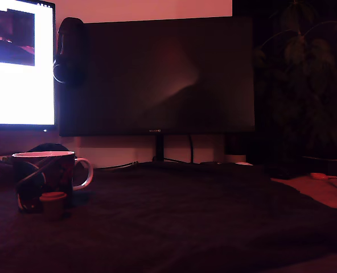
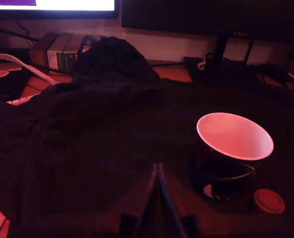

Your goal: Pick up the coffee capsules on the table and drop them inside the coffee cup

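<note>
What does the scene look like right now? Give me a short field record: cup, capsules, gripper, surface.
cup: coffee cup upright on the dark cloth, visible interior looks empty
capsule: one capsule with a reddish top on the cloth right beside the cup, outside it
other capsules: none visible in either view
gripper: gripper fingers together, nothing between them, apart from the cup
lighting: dim, reddish; fine detail hard to read

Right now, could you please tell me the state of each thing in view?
coffee cup: upright, empty as far as visible.
capsule: on the cloth beside the cup, not yet picked.
gripper: fingers closed together, holding nothing.
left monitor: on.
centre monitor: dark.
</note>
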{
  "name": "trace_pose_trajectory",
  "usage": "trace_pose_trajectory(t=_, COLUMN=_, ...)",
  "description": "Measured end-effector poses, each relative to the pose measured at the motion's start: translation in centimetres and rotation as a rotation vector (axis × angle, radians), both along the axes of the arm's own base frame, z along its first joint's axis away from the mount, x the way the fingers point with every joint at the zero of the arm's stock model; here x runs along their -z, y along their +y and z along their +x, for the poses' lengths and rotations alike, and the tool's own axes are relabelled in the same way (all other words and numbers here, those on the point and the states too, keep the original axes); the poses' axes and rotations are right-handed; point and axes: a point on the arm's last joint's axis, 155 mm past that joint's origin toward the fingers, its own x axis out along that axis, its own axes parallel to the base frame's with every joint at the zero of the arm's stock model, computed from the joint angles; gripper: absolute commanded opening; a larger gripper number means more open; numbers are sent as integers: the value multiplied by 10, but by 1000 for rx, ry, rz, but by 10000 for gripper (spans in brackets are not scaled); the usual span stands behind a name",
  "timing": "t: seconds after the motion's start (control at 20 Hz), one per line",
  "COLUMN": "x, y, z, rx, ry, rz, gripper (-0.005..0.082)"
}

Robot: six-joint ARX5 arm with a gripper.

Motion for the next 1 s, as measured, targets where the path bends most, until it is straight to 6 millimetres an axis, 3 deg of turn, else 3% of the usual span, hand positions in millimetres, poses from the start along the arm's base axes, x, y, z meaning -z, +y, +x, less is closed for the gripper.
trace_pose_trajectory(t=0.2, x=-19, y=-4, z=-3, rx=10, ry=-77, rz=-55, gripper=-20)
trace_pose_trajectory(t=0.45, x=-18, y=-7, z=-3, rx=26, ry=-68, rz=-78, gripper=-20)
trace_pose_trajectory(t=0.7, x=-33, y=-35, z=-9, rx=180, ry=-119, rz=-95, gripper=-20)
trace_pose_trajectory(t=1.0, x=-33, y=-63, z=-18, rx=308, ry=-118, rz=-93, gripper=-21)
